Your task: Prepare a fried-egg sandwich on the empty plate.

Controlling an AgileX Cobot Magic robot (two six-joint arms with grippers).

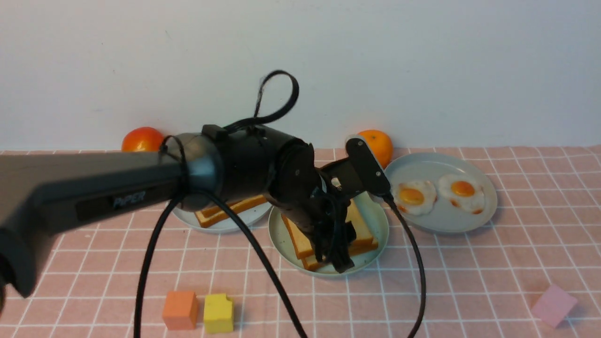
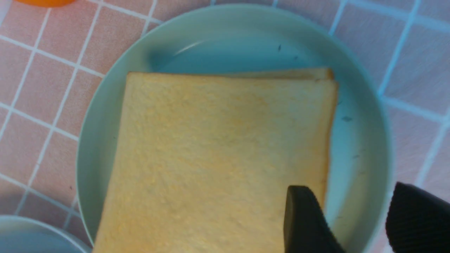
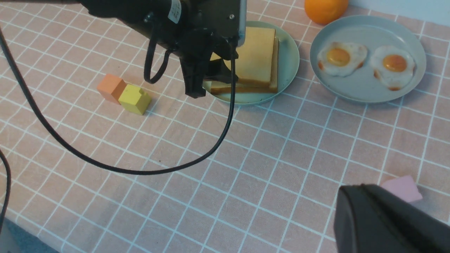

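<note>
Nearest the front camera, my left arm (image 1: 84, 197) sweeps across from the left, cable trailing, and ends over the mint-green plate (image 1: 378, 220) in the middle of the checked cloth. On that plate sits the sandwich (image 2: 218, 158): two toast slices stacked, the upper one slightly offset so an edge of the lower peeks out. I cannot see an egg between them. My left gripper (image 2: 358, 218) stands released, jaws apart, one finger over the near edge of the top slice, left of its middle, the other out over the plate's rim; nothing is held. My right gripper (image 3: 383, 225) waits clenched and empty at the near right, high above the table.

As I judge it, the risk lies in pulling away: a finger catching that edge would drag the top slice further askew or slide it off. Two fried eggs (image 1: 439, 193) lie on the right-hand plate (image 1: 488, 206), so a missing filling is also possible.
</note>
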